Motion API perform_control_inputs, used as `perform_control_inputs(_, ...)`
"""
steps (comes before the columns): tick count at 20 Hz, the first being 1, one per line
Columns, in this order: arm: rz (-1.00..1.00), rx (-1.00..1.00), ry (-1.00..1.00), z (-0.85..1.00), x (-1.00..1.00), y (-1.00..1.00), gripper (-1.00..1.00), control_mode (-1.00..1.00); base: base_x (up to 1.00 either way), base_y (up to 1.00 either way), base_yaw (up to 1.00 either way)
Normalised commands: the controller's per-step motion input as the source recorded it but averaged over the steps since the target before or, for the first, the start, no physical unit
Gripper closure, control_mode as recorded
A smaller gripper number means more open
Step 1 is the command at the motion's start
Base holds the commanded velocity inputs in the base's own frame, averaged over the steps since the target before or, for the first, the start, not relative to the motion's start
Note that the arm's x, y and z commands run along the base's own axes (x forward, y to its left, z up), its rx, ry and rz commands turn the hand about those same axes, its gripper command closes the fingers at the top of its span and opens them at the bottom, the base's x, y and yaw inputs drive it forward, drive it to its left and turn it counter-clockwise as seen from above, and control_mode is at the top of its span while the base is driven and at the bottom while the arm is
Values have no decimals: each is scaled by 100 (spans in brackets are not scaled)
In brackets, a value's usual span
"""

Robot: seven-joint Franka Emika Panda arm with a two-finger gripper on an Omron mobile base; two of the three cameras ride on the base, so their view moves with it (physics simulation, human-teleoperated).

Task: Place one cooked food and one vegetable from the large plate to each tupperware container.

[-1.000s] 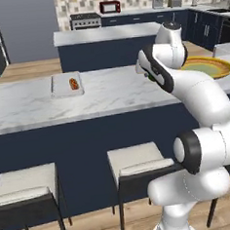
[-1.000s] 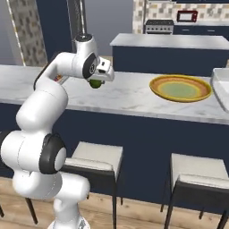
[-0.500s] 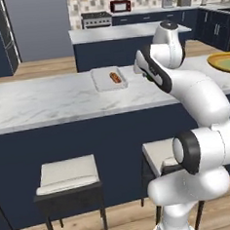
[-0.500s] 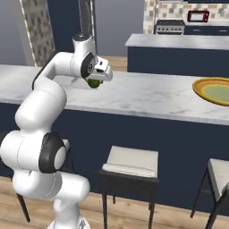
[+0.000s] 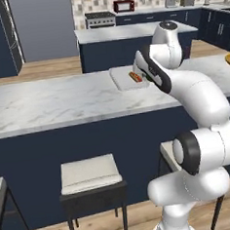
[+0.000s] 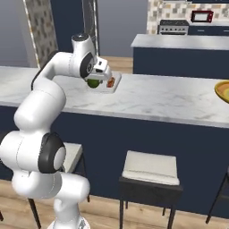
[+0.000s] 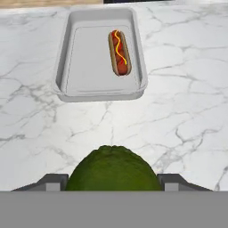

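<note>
A round dark green vegetable (image 7: 113, 169) is sitting between the fingers of the claw (image 6: 95, 82), which is clenched on it and carrying it above the marble worktop (image 7: 178, 111). Just ahead of the claw in the hand view, a white tupperware container (image 7: 71, 58) is lying flat on the worktop, holding a hot dog (image 7: 119, 52) with a yellow squiggle along its length. In the right base view the vegetable (image 6: 93, 83) is hanging beside that tray (image 6: 115, 86), near its closer edge. Well off to the claw's right, the yellow rim of the large plate (image 6: 221, 91) is showing at the worktop's far end.
</note>
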Motion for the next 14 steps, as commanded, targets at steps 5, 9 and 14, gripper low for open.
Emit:
perform_control_inputs(5, 0, 0, 0, 0, 0, 0, 100, 100, 58, -5, -6)
perform_control_inputs(9, 0, 0, 0, 0, 0, 0, 100, 100, 33, -2, 0)
perform_control_inputs(14, 0, 0, 0, 0, 0, 0, 100, 100, 46, 0, 0)
